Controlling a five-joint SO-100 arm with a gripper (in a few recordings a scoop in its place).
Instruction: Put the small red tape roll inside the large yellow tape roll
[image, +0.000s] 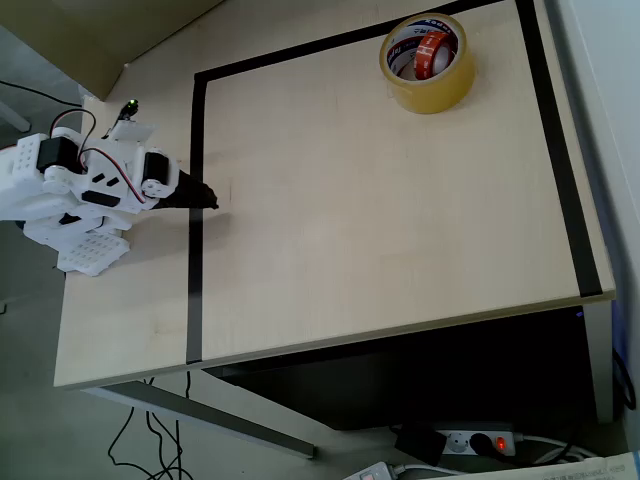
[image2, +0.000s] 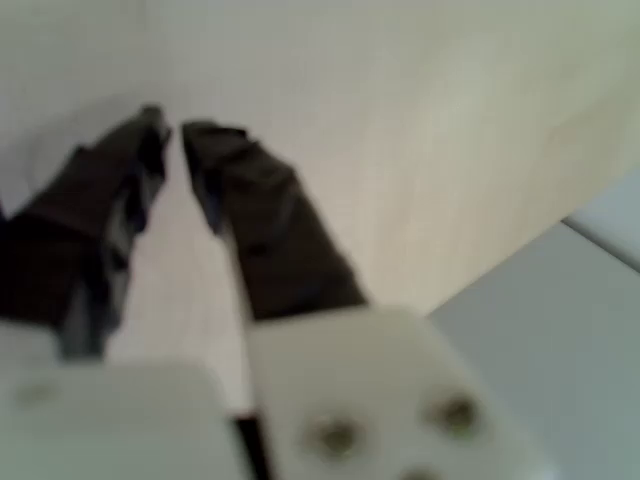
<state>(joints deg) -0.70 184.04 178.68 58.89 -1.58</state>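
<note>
1. Wrist view, nearest: hand (image2: 172, 128) with dark fingers (image2: 270, 230) drawn nearly together, a narrow gap at the tips, nothing between them. Picture blurred; bare pale wood beneath.
2. Overhead view, left side: same hand (image: 207, 199) low over the counter (image: 350, 220), tips lying about on the black tape border (image: 196, 180) that frames the work area. White arm body (image: 80, 190) folded behind it, at the counter's left edge. Holding nothing.
3. Middle of the counter: bare wood between hand and rolls, well apart from both.
4. Far corner, top right in the overhead view: large yellow tape roll (image: 432, 92) lying flat, opening upward, just inside the black border.
5. Inside that opening: small red tape roll (image: 433, 55), standing tilted on edge against the white printed core, not lying flat. Wholly within the yellow ring as far as visible.
6. Judgement on progress: placement appears done, red roll within yellow roll, hand empty and far from both.
7. Judgement on remainder: little or nothing left; at most a settling of the red roll flat, if required. Cannot tell from this angle whether the red roll touches the counter inside the ring.
</note>
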